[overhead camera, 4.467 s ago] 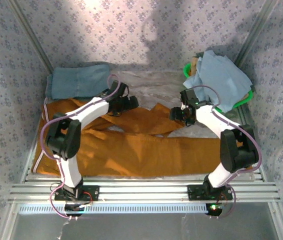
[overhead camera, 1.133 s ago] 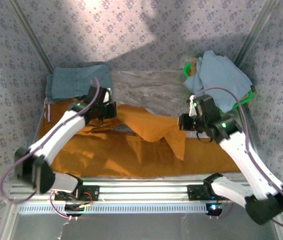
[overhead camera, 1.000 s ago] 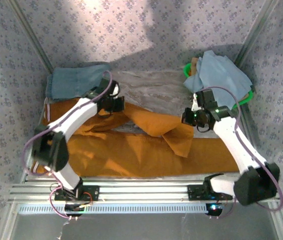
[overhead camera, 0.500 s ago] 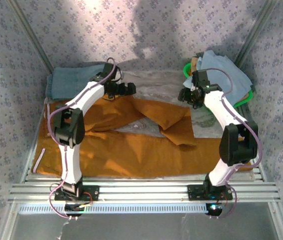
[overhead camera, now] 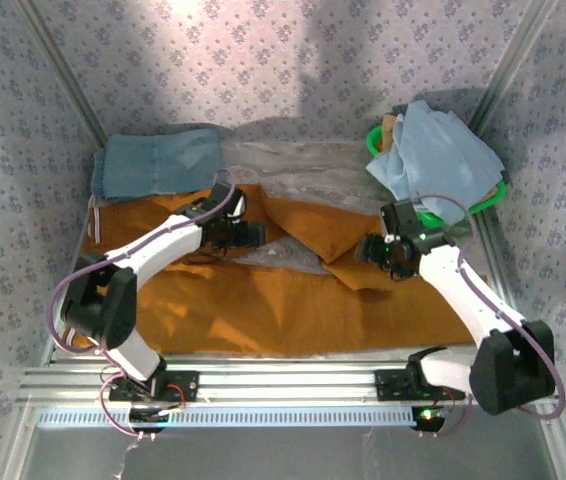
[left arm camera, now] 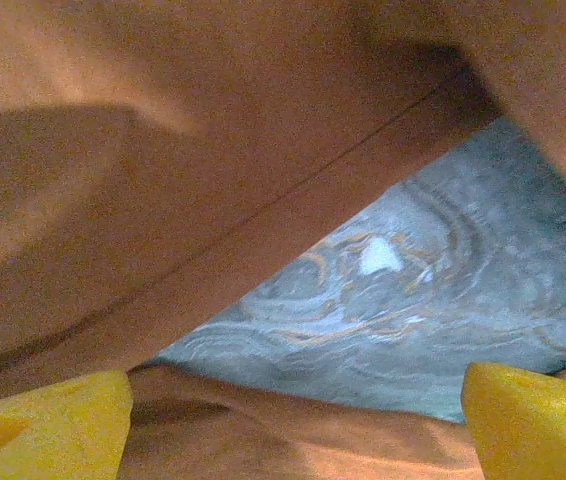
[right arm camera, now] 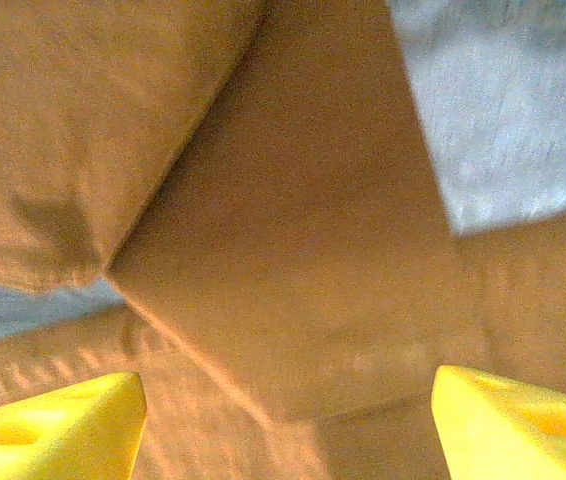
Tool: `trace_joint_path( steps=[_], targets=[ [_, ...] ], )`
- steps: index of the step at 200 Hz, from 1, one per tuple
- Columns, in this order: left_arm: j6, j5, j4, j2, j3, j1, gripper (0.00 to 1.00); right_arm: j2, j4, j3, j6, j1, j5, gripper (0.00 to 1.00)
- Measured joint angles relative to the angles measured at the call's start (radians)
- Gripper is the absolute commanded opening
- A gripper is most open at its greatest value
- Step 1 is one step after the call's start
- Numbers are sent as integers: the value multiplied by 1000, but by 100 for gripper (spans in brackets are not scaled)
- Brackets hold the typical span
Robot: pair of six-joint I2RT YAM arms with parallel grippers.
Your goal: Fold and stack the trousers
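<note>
The left gripper [overhead camera: 247,236] and right gripper [overhead camera: 369,250] hang above the rust-orange trousers [overhead camera: 263,310], jaws spread wide, gripping nothing.

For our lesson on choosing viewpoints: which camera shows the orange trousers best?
Top external: the trousers lie spread nearly whole, one leg folded across. The wrist views give blurred close-ups of folds and a seam.
</note>
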Motion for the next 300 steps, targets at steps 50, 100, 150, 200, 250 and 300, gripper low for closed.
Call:
trace_joint_path(
  steps=[50,100,150,200,250,300],
  targets=[
    [-22,-8,33,-11,-29,-4,86,-80,154,-245,256,31,-121,99],
    [-29,-8,47,-56,-37,-10,87,-27,347,-266,395,-2,-137,60],
    [-29,-26,44,-109,-61,-10,88,47,386,-262,421,-40,-162,16],
    [-24,-51,20,-169,-64,14,88,24,377,-165,365,-64,-171,0],
    [-22,-80,-5,-272,-64,148,81,58,390,175,275,-34,-181,0],
    [-21,-39,-9,-208,-63,128,78,271,468,581,196,-127,-95,0]
  ],
)
